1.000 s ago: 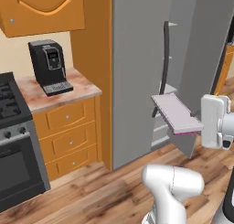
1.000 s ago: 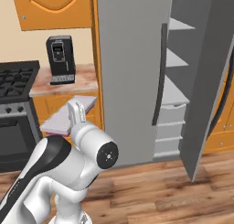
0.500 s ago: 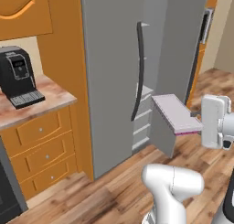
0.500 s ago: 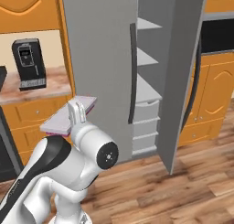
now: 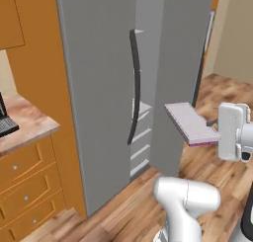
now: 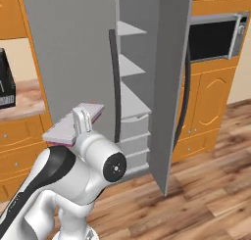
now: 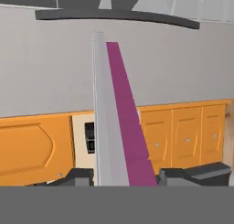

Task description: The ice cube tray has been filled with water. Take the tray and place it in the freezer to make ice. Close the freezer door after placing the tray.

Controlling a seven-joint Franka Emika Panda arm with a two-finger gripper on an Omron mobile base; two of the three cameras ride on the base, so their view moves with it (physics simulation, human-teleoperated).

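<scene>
1. Freezer (image 5: 99, 88): tall matte grey unit; its right-hand freezer door (image 6: 169, 82) stands swung open, baring grey shelves (image 6: 130, 65) and drawers.
2. Orange cabinets (image 6: 206, 102) flank the unit, with a black-windowed oven (image 6: 213, 38) built in at right.
3. Ice cube tray (image 5: 190, 121): held level in the air before the closed left-hand door, pale top up, magenta edge below.
4. Gripper (image 7: 125, 175): jaws clamped narrowly on the tray's near end.

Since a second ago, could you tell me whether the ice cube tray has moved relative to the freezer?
Yes. The ice cube tray, carried with the driving base, has come rightward toward the freezer's open compartment.
</scene>
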